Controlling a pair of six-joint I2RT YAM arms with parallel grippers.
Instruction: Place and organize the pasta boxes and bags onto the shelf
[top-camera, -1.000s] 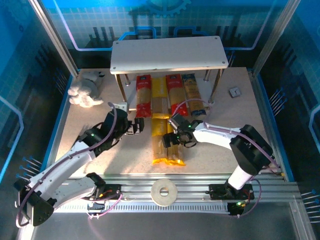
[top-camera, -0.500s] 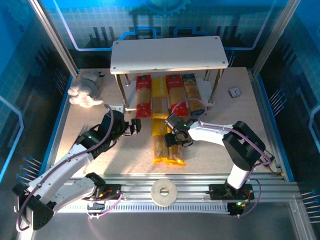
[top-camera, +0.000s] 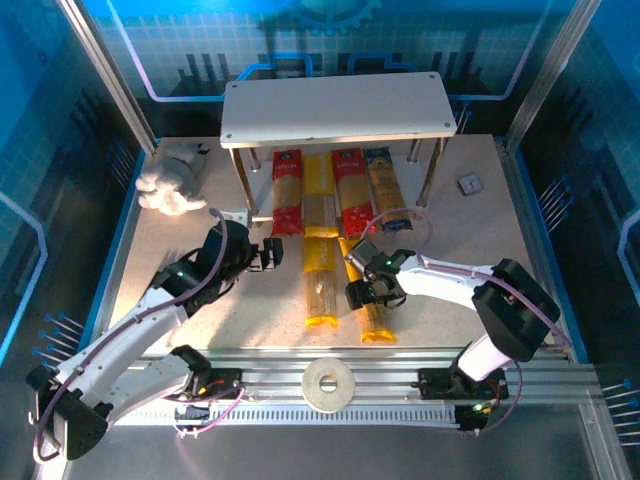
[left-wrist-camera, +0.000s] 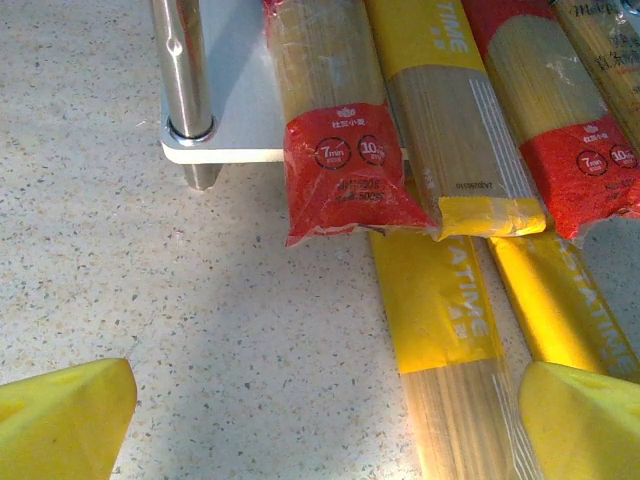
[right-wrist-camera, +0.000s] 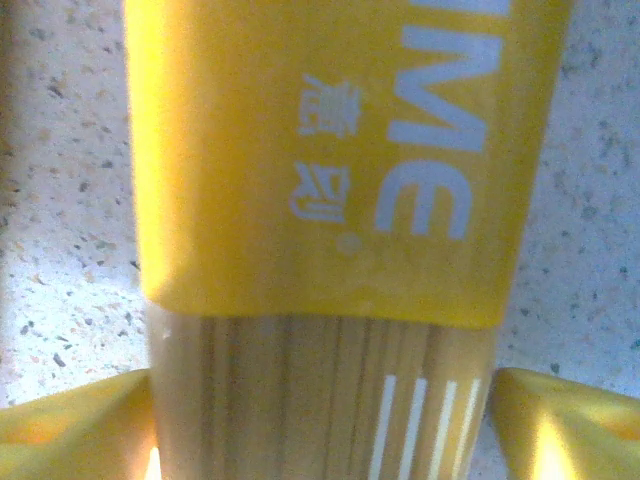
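Note:
The shelf (top-camera: 335, 110) stands at the back. On its lower board (left-wrist-camera: 235, 120) lie two red pasta packs (top-camera: 287, 190) (top-camera: 350, 190), a yellow one (top-camera: 320, 195) and a tan one with a blue end (top-camera: 385, 190). Two more yellow packs lie on the table in front of it, one straight (top-camera: 320, 285) and one angled to the right (top-camera: 372, 315). My right gripper (top-camera: 372, 290) sits over the angled pack (right-wrist-camera: 330, 150), its fingers (right-wrist-camera: 80, 420) open on either side of it. My left gripper (top-camera: 268, 255) hangs open over bare table, left of the straight yellow pack (left-wrist-camera: 440, 330) and near a red pack's end (left-wrist-camera: 335, 150).
A white plush toy (top-camera: 170, 185) lies at the table's back left. A tape roll (top-camera: 328, 383) rests on the front rail. A small grey item (top-camera: 468, 184) lies right of the shelf, and a shelf leg (left-wrist-camera: 185, 70) stands by my left gripper.
My right gripper has moved right and nearer, and the yellow pack under it swung out from beside the other into an angle. The left arm has barely moved.

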